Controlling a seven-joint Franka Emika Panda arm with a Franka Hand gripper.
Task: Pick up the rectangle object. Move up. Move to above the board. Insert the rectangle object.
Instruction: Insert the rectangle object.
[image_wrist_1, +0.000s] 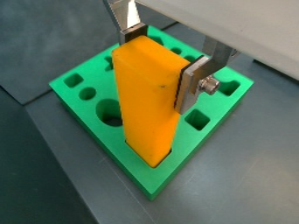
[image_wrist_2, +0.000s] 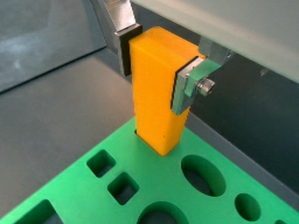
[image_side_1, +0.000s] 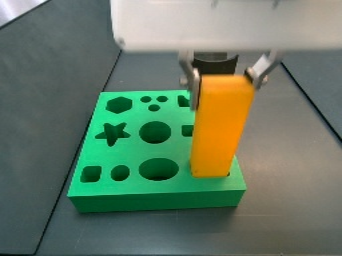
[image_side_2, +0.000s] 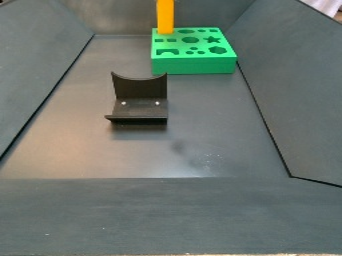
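The rectangle object (image_wrist_1: 146, 105) is a tall orange block. It stands upright with its lower end in a hole near a corner of the green board (image_wrist_1: 128, 166). My gripper (image_wrist_1: 163, 59) is shut on the block's upper end, one finger (image_wrist_1: 193, 83) on each side. Both wrist views show this grip; the gripper (image_wrist_2: 156, 68), block (image_wrist_2: 158, 109) and board (image_wrist_2: 70, 199) are in view. In a side view the gripper (image_side_1: 225, 72) holds the block (image_side_1: 218, 130) over the board's (image_side_1: 134, 200) front right part. In a side view the block (image_side_2: 164, 18) and board (image_side_2: 194, 62) are far back; the gripper is out of frame.
The dark fixture (image_side_2: 138, 98) stands on the grey floor in front of the board. Sloped dark walls (image_side_2: 47, 90) enclose the floor on both sides. The board has several other open holes, among them a star (image_side_1: 112, 131) and circles.
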